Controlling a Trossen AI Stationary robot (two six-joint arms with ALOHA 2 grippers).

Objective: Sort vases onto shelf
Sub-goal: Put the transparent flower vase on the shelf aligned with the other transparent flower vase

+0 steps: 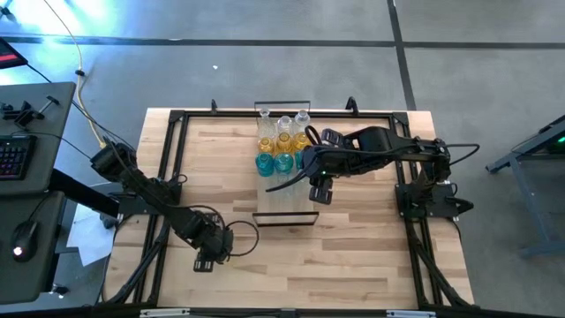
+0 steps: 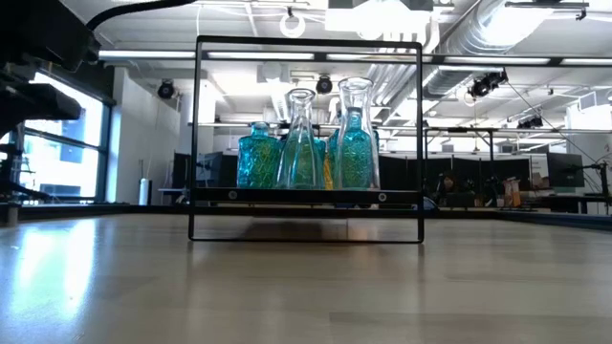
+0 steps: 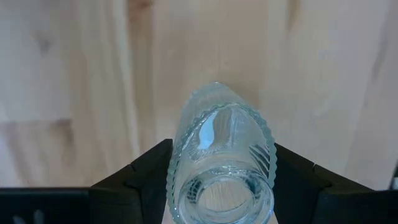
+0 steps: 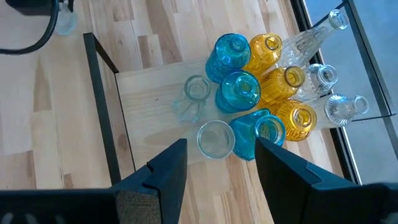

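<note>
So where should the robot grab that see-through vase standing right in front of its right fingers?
Grip the clear vase just below its open mouth, coming straight down from above. It stands upright on the shelf with teal vases close beside it, so a side approach looks crowded.

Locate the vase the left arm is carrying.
In the left gripper, at the table's near-left in the high view, is a clear vase, well away from the shelf.

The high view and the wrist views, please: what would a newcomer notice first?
The cluster of teal, amber and clear vases packed at the far end of the shelf draws the eye, with the open right gripper hovering above it. Near the table's front-left, the left gripper is closed on a clear ribbed vase.
</note>
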